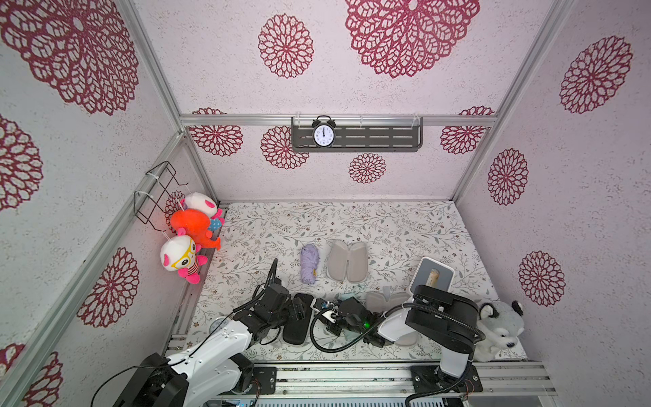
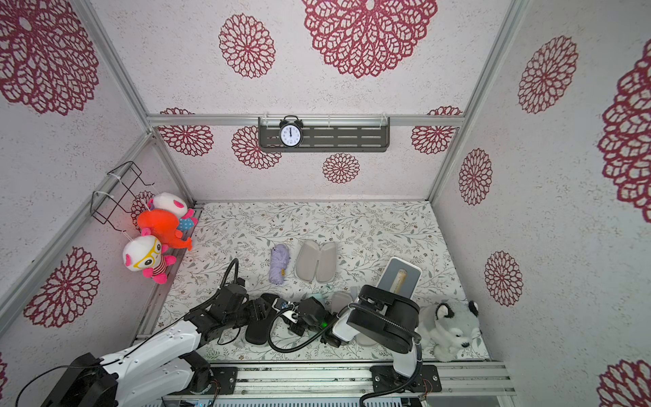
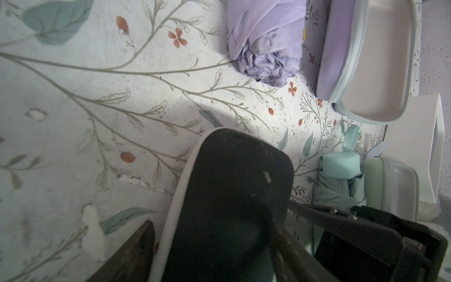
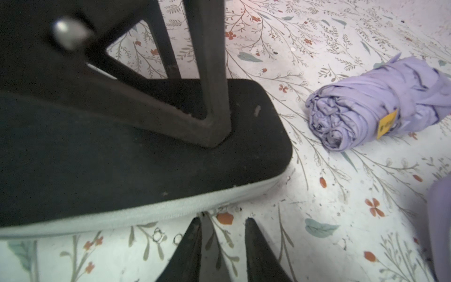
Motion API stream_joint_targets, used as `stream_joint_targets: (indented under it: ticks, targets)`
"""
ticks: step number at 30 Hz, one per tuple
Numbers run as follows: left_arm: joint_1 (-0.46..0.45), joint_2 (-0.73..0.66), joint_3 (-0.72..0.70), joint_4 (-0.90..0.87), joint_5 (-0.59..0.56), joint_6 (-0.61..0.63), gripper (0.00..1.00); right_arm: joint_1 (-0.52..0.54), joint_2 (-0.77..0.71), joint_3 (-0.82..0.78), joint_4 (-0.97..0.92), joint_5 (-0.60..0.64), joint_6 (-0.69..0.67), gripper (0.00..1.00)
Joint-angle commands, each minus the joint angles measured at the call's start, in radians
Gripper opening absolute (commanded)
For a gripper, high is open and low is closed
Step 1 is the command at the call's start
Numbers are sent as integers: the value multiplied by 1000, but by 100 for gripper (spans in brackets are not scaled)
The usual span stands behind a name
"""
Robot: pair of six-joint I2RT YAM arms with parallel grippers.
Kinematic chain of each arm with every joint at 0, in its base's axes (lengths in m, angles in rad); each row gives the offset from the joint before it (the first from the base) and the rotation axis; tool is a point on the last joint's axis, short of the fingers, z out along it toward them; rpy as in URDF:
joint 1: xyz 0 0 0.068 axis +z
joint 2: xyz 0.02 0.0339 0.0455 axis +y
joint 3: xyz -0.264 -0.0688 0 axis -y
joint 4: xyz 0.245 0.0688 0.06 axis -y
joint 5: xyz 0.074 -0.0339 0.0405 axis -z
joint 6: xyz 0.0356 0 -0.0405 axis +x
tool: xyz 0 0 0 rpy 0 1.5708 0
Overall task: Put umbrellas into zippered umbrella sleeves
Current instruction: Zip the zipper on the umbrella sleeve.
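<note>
Down at the front edge of the table lies the black sleeve [image 1: 297, 327], zipped nearly shut, its pale zip band showing all round. I take it as my mark. My left gripper [image 3: 207, 217] stands wide over it, one finger resting on its top and the other off its far edge, clamping nothing. My right gripper [image 4: 223, 219] sits at the zip band on the near side with a narrow gap between its fingers. The zip pull [image 4: 207, 227] lies in that gap against one finger, not yet pinched.

I count two umbrellas in view. The lilac umbrella [image 1: 310, 264] lies beyond the black sleeve toward the back wall, and the mint umbrella [image 3: 340, 180] lies near the sleeve on my right arm's side.

I count three sleeves: the black one, the lilac sleeve [image 1: 347, 260] open flat beside the lilac umbrella, and the mint sleeve [image 3: 390, 185] open, touching the mint umbrella on its far side from the black one.

One white box [image 1: 431, 278] stands past the mint sleeve, and one grey plush dog [image 1: 500, 327] sits beyond that. Three bright plush toys [image 1: 192, 225] hang on the opposite wall beside one wire basket [image 1: 158, 190].

A leaf-and-flower printed cloth [image 1: 352, 222] covers the table. The walls [image 1: 387, 88] are pale with crimson rosettes, framed in aluminium. One alarm clock [image 1: 323, 135] stands on one grey shelf [image 1: 387, 137] at the back.
</note>
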Motion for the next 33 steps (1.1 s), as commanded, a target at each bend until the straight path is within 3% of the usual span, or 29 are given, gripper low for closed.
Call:
stream_joint_targets:
  ticks: [1,9,23,33]
  targets:
    - [6,10,-33,-81,-14,7,75,-2,29,17,17,5,-10,32]
    - [9,17,-32,-77,-15,7,75,13,58,13,77,72,-19,26]
    - [9,36,-27,-67,-14,8,76,31,73,-2,129,115,-83,6]
    - [10,44,-28,-57,-21,1,75,59,47,-28,141,130,-114,0]
